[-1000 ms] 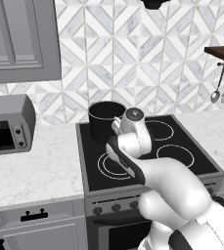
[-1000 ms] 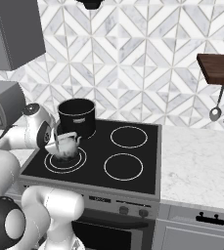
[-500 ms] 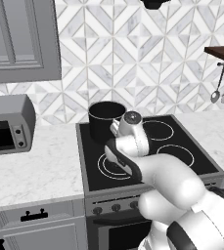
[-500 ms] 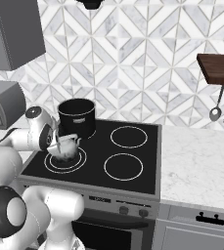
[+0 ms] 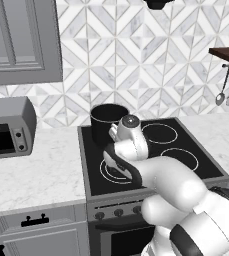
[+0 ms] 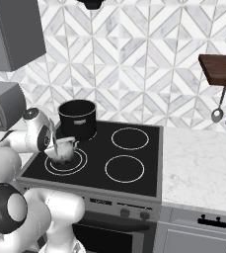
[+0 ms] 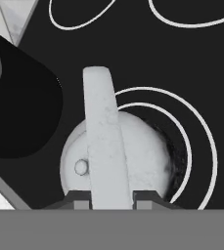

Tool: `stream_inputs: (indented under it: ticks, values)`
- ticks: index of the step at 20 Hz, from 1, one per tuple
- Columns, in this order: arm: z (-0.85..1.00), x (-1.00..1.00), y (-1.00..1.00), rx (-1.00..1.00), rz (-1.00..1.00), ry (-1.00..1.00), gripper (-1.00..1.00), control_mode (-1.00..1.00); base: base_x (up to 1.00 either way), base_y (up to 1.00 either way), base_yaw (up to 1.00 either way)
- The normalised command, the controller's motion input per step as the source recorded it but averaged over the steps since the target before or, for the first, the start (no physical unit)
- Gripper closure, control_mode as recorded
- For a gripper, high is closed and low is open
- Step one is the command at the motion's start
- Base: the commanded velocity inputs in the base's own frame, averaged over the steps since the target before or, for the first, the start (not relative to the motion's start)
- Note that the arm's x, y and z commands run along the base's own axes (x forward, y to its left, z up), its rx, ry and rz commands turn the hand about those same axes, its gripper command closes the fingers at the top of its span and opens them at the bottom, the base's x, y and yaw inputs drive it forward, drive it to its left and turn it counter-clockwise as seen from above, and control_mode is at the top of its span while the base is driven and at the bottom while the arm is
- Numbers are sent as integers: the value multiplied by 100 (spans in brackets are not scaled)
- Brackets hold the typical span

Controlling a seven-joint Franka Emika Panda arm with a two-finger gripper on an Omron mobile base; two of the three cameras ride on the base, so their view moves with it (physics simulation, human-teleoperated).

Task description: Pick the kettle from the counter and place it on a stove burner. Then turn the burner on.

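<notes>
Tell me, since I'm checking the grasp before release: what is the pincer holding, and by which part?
The pincer holds the kettle by its arched top handle, one fingertip on each side of the bar, above the double-ringed stove burner.

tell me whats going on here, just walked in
The robot arm has the small silver kettle by its arched top handle, the gripper shut on it from either side. The kettle is over the front-left stove burner, the one with double white rings, beside a tall black pot on the back-left burner. Whether it rests on the glass is unclear.
</notes>
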Motion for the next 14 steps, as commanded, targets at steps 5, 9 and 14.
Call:
stream_inputs:
  ticks: [5,9,14]
  values:
    - [-14,12,0,0,0,0,100,-100,0,0,0]
    - [-13,15,0,0,0,0,100,-100,0,0,0]
    - [-18,13,0,0,0,0,100,-100,0,0,0]
